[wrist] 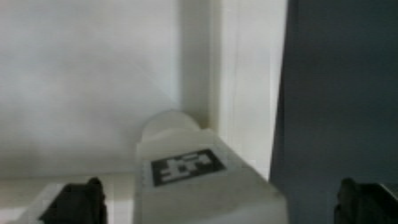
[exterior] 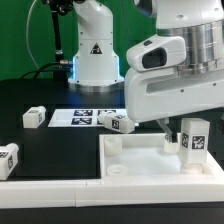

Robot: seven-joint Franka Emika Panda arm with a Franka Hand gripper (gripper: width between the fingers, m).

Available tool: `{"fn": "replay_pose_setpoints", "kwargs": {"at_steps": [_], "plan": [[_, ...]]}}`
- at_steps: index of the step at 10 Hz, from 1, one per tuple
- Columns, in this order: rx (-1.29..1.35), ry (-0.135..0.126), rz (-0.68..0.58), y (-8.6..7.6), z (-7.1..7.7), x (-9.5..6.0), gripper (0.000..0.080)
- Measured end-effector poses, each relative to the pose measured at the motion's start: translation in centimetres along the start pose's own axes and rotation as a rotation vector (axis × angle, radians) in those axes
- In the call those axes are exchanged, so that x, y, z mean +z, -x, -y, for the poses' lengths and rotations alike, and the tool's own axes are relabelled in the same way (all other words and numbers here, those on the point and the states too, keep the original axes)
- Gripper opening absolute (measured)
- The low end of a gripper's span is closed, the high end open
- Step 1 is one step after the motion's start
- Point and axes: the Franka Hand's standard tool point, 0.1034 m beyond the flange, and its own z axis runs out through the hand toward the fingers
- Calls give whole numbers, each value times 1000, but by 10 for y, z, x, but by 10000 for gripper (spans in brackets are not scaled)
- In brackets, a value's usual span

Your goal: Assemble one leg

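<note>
A white leg (exterior: 192, 138) with black-and-white tags stands upright in the near right corner of the wide white tabletop tray (exterior: 130, 168). My gripper (exterior: 176, 132) hangs just above and around it. In the wrist view the leg (wrist: 196, 160) lies between my two dark fingertips (wrist: 80, 202), which stand wide apart and do not touch it. My gripper (wrist: 222, 203) is open. The tray's white floor and wall (wrist: 89, 90) fill most of that view.
Three more tagged legs lie on the black table: one by the marker board (exterior: 118, 123), one at the exterior view's left (exterior: 35, 117), one at the far left edge (exterior: 8, 160). The marker board (exterior: 80, 117) lies before the robot base (exterior: 95, 50).
</note>
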Motion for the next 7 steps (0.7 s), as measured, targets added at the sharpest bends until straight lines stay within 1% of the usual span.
{"fn": "replay_pose_setpoints", "kwargs": {"at_steps": [1, 2, 3, 4, 5, 6, 7], "plan": [[13, 1, 1, 0, 0, 0, 649], [14, 1, 1, 0, 0, 0, 504], [71, -2, 1, 0, 0, 0, 504], [136, 3, 2, 1, -2, 1, 366], [189, 5, 2, 0, -6, 0, 300], [270, 1, 2, 0, -7, 1, 300], [377, -25, 3, -2, -11, 1, 294]]}}
